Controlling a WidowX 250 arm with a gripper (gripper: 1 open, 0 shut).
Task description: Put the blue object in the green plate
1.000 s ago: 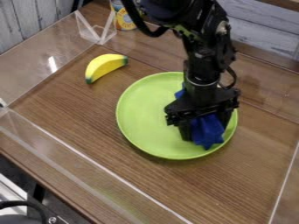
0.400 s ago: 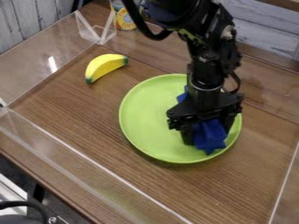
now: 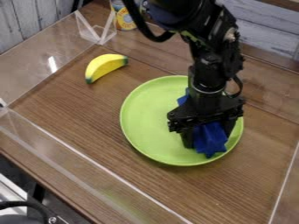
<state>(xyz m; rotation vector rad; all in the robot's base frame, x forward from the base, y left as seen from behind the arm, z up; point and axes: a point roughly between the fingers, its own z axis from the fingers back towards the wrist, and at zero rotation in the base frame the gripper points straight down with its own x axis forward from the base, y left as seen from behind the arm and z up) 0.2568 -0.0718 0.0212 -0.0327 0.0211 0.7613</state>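
Note:
The round lime-green plate [image 3: 149, 118] lies on the wooden table, right of centre. The blue object [image 3: 211, 140] rests on the plate's right part, near its rim, partly hidden by the gripper. My black gripper [image 3: 207, 128] comes straight down onto it, its fingers on either side of the object and closed against it. The object's full shape is hidden by the fingers.
A yellow banana [image 3: 104, 66] lies on the table to the upper left of the plate. Clear acrylic walls [image 3: 70, 157] border the table at the front and left. A yellow item [image 3: 121, 17] stands at the back edge.
The plate, the gripper and the blue object have all shifted slightly right and down across the frames. The gripper stays closed on the object.

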